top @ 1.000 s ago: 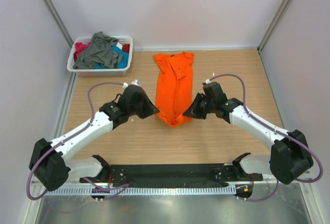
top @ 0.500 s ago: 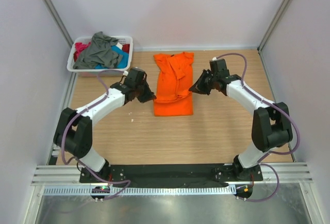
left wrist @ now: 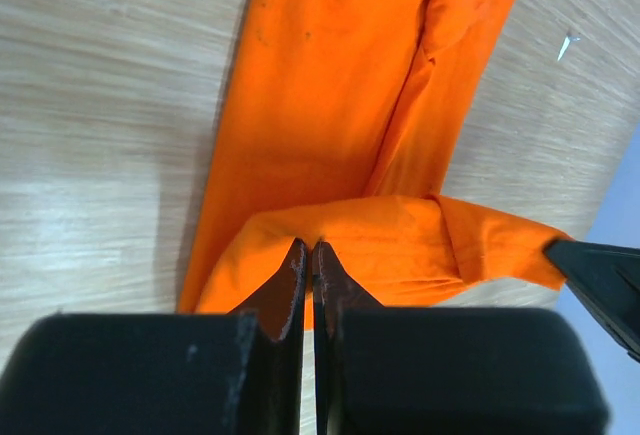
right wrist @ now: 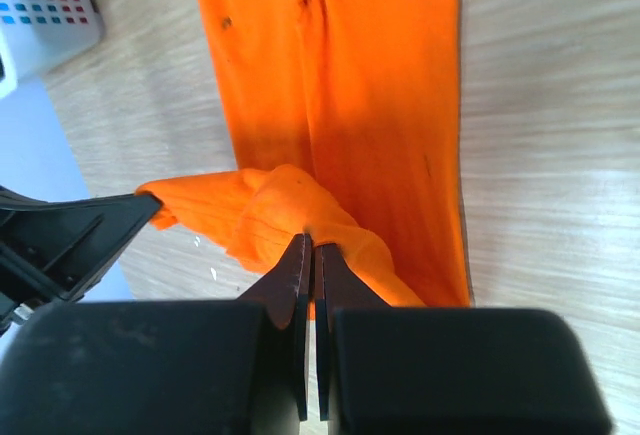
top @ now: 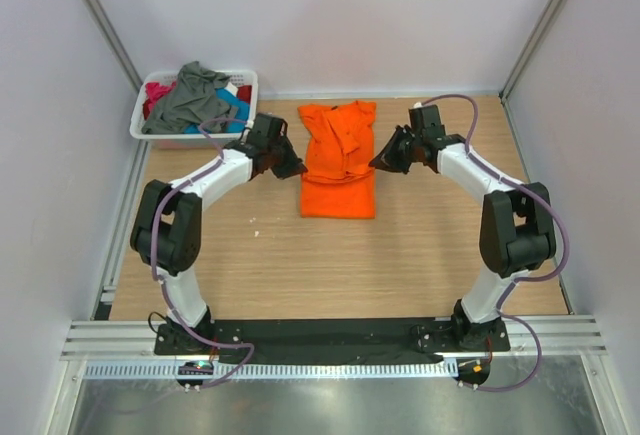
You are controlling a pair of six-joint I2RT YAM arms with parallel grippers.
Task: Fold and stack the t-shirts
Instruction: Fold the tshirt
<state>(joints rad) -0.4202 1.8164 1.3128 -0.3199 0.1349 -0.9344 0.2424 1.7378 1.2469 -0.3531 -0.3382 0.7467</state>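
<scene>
Table (top: 420, 255): wood top, walls on three sides
Orange t-shirt (top: 338, 193): flat at far centre, near hem doubled back over its body
Basket (top: 160, 139): white, far-left corner, heaped with grey, teal and pink t-shirts (top: 195, 97)
Arms: both reaching far, flanking the shirt
Left gripper (left wrist: 311, 253), right gripper (right wrist: 309, 243): each pinched tight on the raised hem, carried farther from the bases than a second ago

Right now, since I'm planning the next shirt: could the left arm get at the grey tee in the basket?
Probably not yet: the left gripper is shut on the orange t-shirt. Otherwise the way looks free, as the grey tee lies uncovered atop the basket, close by.
</scene>
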